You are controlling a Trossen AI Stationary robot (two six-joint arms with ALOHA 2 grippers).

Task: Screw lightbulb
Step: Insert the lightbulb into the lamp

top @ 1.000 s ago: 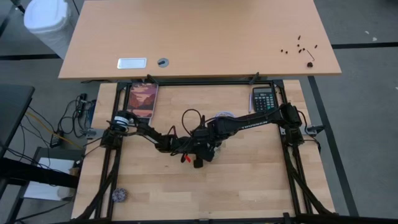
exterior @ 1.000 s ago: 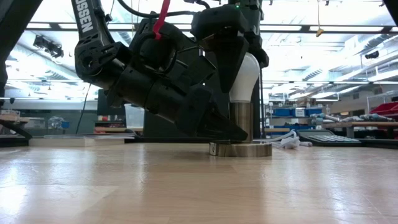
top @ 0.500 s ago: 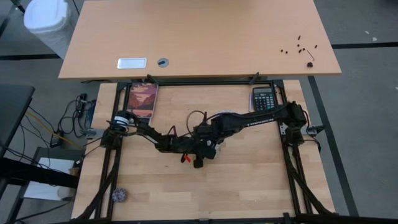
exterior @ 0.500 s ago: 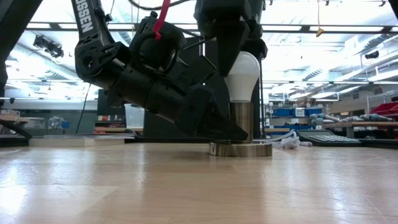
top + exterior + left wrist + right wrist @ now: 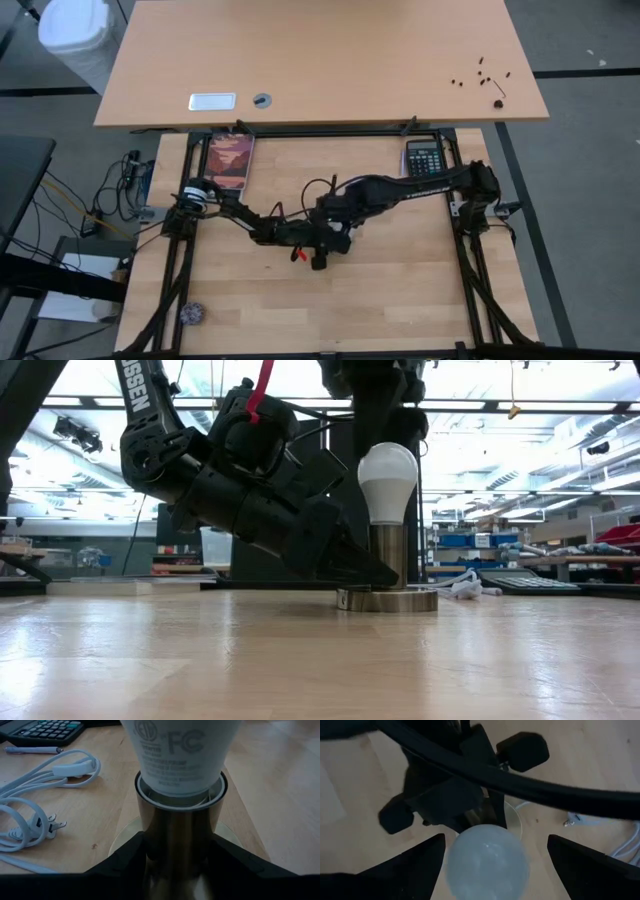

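The white lightbulb (image 5: 388, 478) stands upright with its base in the silvery socket's stem (image 5: 387, 555). The socket's round base disc (image 5: 388, 600) rests on the table. My left gripper (image 5: 345, 565) comes in low from the table's left and is shut on the stem. My right gripper (image 5: 386, 405) hangs right above the bulb, open and clear of it. In the right wrist view its two fingers stand wide on either side of the bulb (image 5: 487, 862) below. Both grippers meet near the table's middle in the high view (image 5: 325, 235). My left gripper pinches the socket's metal stem (image 5: 175, 845) between its two fingers (image 5: 125, 857), low down, just above the base disc. The fingers come in nearly level, slanting down from the table's left. The socket stands upright with its disc on the table.
A white cord with a plug (image 5: 35, 815) lies coiled behind the socket. A calculator (image 5: 424, 158) and a pictured card (image 5: 230, 160) lie at the far edge. A small round object (image 5: 192, 313) sits at the near left corner.
My right gripper has let go of the bulb and risen straight up; its fingers covered the bulb's sides a second ago and now stand above its top. The bulb stays upright in the socket.
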